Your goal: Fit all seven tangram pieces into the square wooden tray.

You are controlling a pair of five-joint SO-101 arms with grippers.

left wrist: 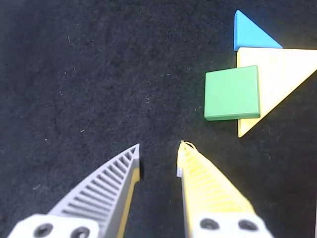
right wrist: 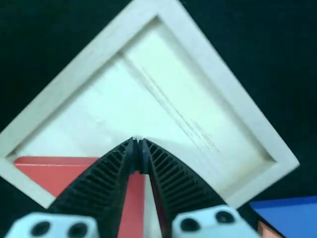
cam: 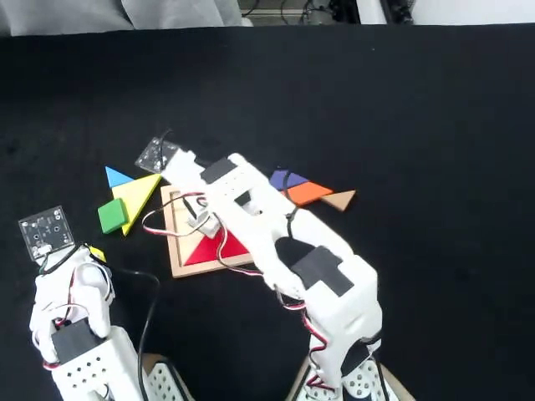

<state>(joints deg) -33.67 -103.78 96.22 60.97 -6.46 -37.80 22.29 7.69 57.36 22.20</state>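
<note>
The square wooden tray (cam: 173,255) (right wrist: 225,72) lies left of the table's centre, with a red triangle (cam: 219,249) (right wrist: 47,173) in its near part. My right gripper (cam: 201,219) (right wrist: 138,142) is shut with nothing in it; its tips sit low over the tray floor at the red triangle's edge. A yellow triangle (cam: 138,195) (left wrist: 280,72), a green square (cam: 111,215) (left wrist: 232,93) overlapping it, and a blue triangle (cam: 117,176) (left wrist: 250,34) lie left of the tray. My left gripper (cam: 94,251) (left wrist: 159,146) hovers open over bare cloth, short of the green square.
A purple piece (cam: 287,178) (right wrist: 290,215), an orange triangle (cam: 309,192) and a tan triangle (cam: 339,199) lie in a row right of the tray. The right arm's white body crosses above the tray's right side. Black cloth covers the table.
</note>
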